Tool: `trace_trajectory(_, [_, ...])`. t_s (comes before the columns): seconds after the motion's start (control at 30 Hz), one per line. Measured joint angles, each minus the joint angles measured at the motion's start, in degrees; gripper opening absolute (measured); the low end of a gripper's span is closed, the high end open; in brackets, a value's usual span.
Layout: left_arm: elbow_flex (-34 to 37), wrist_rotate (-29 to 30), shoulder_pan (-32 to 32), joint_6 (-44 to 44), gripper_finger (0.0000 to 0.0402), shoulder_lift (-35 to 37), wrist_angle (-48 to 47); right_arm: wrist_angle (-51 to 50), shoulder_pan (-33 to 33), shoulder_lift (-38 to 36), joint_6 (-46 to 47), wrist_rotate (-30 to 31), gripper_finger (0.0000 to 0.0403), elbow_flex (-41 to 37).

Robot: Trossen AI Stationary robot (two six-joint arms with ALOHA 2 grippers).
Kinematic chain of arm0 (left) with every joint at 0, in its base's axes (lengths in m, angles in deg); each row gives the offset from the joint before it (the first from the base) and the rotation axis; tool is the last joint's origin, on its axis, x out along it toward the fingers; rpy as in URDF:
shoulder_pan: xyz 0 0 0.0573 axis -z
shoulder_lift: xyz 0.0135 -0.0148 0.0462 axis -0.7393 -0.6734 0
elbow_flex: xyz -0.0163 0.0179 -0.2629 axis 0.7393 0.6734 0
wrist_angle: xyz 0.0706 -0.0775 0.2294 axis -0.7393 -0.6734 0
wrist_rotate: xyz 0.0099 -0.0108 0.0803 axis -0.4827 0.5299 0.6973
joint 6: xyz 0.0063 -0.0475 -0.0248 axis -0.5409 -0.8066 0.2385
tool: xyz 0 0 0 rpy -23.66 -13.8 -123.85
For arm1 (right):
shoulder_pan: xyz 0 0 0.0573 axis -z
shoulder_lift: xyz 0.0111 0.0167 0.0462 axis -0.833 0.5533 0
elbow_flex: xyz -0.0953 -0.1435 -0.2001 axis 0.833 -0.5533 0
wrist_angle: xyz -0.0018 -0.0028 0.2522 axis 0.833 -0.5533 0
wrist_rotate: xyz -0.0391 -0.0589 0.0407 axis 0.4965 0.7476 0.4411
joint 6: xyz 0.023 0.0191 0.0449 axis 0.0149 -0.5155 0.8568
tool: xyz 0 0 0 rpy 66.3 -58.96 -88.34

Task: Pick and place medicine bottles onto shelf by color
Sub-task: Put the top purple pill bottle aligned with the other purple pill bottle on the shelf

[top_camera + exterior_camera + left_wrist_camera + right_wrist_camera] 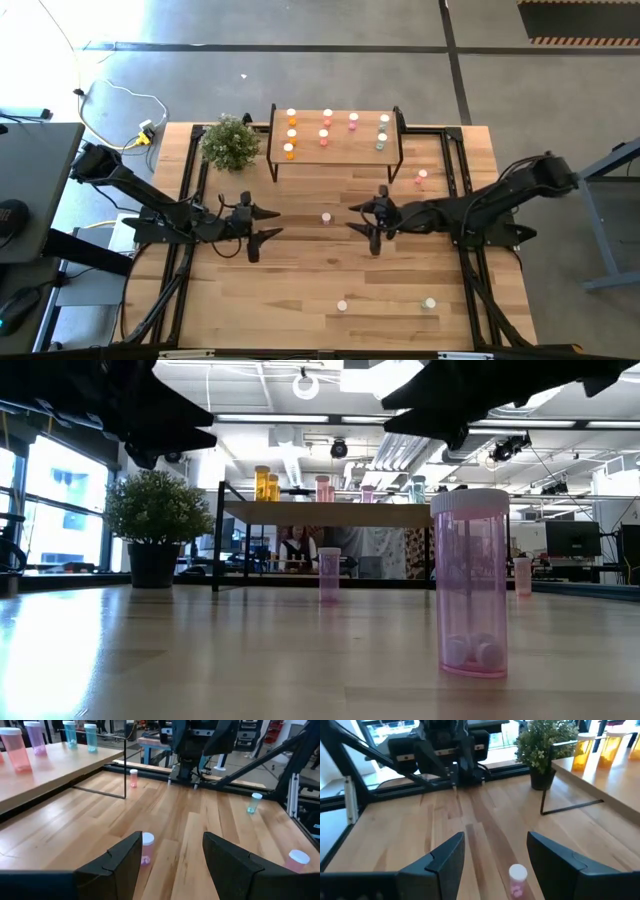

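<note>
Grippers both released, empty: left gripper (262, 226) and right gripper (362, 220) flank a pink bottle (326, 217) mid-table, near shelf (337, 150).

No words to read

The medicine bottles (471, 582) have no labels, and the shelf (336, 156) and table (300, 280) carry no letters, numbers or signs.

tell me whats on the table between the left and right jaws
One pink bottle stands on bare wood about midway between the left gripper and right gripper, both open and empty. The high view shows it; both wrist views confirm.
</note>
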Motion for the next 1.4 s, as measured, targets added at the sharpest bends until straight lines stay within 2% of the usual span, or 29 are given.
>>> trace_trajectory(0.17, [0.0, 0.0, 0.0, 0.3, 0.0200, 0.0, 0.2, 5.1, 1.5, 3.8, 2.0, -0.1, 0.0212, 0.0])
trace_trajectory(0.47, [0.0, -0.1, -1.2, 3.1, 0.0200, 1.6, 1.8, 4.5, 3.4, 5.6, 3.0, -0.1, 0.0254, 2.3])
trace_trajectory(0.57, [0.0, -1.7, -2.4, 5.4, 0.0200, 3.9, 2.6, 0.8, 4.1, 5.5, -1.5, 0.0, 0.0256, 6.8])
trace_trajectory(0.7, [0.0, -6.2, -4.5, 5.9, 0.0200, 7.2, 1.0, -10.3, 4.8, 5.5, -5.3, 0.0, 0.0256, 13.5])
trace_trajectory(0.8, [0.0, -11.3, -6.5, 5.9, 0.0200, 9.0, -1.8, -17.4, 4.9, 5.4, -3.5, 0.6, 0.0256, 16.3])
trace_trajectory(0.9, [0.0, -14.8, -8.6, 5.5, 0.0200, 10.1, -4.8, -20.4, 4.9, 5.8, 0.4, 0.8, 0.0256, 16.3])
trace_trajectory(1.07, [0.0, -18.0, -11.0, 5.0, 0.0200, 10.4, -6.1, -21.0, 3.6, 8.3, 8.8, 1.9, 0.0256, 13.4])
trace_trajectory(1.23, [0.0, -21.1, -12.2, 4.8, 0.0200, 10.4, -6.1, -20.9, 1.7, 13.1, 12.5, 2.9, 0.0256, 12.7])
trace_trajectory(1.4, [0.0, -21.5, -12.2, 4.4, 0.0200, 10.4, -6.3, -19.8, 0.0, 18.8, 16.6, 5.7, 0.0256, 12.7])
